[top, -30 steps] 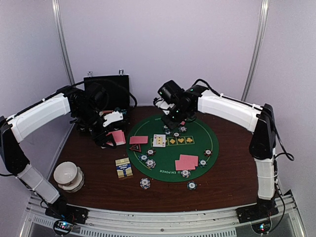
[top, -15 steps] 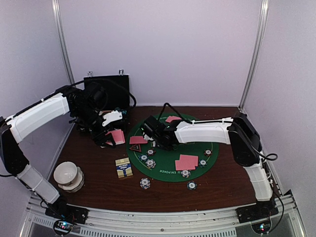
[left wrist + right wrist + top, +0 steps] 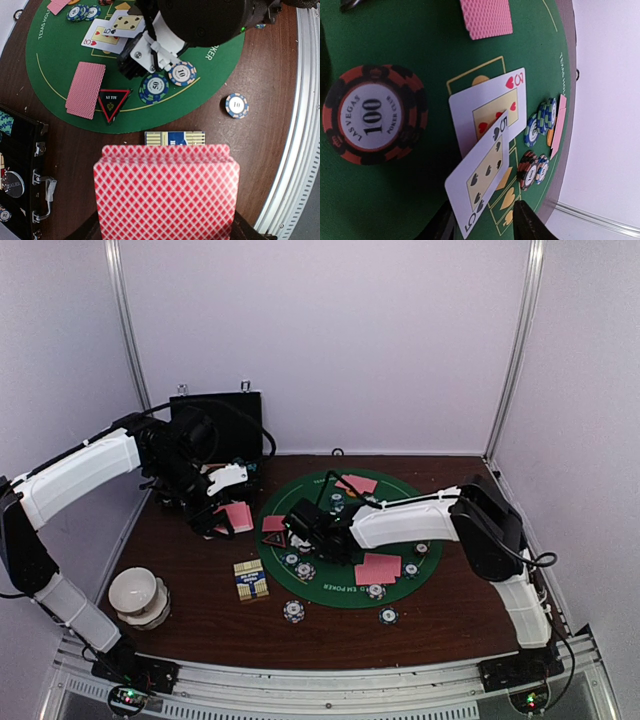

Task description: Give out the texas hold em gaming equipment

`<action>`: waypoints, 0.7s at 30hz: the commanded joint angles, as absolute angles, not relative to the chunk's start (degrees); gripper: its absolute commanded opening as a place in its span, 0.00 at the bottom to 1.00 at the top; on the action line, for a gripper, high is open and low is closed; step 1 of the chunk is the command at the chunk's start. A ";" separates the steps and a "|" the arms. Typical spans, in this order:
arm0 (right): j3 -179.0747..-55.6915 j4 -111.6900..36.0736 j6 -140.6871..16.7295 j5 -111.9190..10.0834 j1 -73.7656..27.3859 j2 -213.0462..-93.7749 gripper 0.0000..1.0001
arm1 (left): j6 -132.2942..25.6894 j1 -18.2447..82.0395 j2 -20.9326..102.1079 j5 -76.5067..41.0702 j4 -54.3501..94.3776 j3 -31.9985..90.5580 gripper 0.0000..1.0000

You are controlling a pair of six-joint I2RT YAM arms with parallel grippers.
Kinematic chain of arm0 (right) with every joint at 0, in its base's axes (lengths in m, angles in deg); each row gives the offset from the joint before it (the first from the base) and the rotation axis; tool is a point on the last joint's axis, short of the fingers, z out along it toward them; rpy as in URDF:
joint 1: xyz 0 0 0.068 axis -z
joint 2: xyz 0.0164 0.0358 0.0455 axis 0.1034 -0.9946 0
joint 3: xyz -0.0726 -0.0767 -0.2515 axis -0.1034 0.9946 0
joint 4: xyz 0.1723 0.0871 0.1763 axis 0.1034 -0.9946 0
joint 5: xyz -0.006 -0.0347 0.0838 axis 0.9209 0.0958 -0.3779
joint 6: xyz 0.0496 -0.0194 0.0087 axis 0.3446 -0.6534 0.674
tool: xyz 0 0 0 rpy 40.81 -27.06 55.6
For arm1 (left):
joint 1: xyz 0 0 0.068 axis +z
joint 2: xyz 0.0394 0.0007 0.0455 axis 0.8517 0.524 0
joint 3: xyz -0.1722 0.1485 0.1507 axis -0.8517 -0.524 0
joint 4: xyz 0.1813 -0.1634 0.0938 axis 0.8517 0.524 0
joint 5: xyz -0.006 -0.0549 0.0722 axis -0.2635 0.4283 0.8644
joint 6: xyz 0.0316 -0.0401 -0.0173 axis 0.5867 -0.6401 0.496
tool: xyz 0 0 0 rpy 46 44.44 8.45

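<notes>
The left gripper (image 3: 212,513) is clamped on a deck of pink-backed playing cards (image 3: 166,192) over the brown table (image 3: 200,612), left of the green mat (image 3: 55,65). Further right, the right gripper (image 3: 485,226) sits low over the mat, jaws apart. One end of a five of spades (image 3: 482,185) lies between them, and the card overlaps a three of hearts (image 3: 485,107).

I count one round green felt mat (image 3: 300,492), two face-up playing cards (image 3: 105,40), three face-down groups of pink-backed cards (image 3: 378,567), one thicker pink-backed deck (image 3: 167,195), one red triangle marker (image 3: 111,102), one blue-and-yellow card box (image 3: 250,580) and one black hard case (image 3: 215,425). Two stripe-edged poker chips (image 3: 293,611) lie on the bare brown worktop (image 3: 200,630); those on the felt I can't tally.
</notes>
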State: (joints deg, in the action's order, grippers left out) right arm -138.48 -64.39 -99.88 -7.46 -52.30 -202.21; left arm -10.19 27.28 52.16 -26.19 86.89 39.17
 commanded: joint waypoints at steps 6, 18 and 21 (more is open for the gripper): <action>-133.45 -64.63 -95.69 -9.33 -52.80 -195.04 0.69 | -10.87 27.72 50.52 -27.45 85.97 40.17 0.00; -135.68 -68.71 -70.67 -21.32 -48.19 -181.08 0.99 | -10.94 27.72 50.53 -27.45 85.93 40.34 0.00; -137.35 -71.01 -60.17 -33.55 -46.62 -178.82 0.99 | -10.92 27.72 50.46 -27.28 85.93 40.26 0.00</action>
State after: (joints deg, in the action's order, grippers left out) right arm -134.63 -67.12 -76.21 -18.68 -48.41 -182.22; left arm -10.19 27.28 52.16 -26.30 86.89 39.17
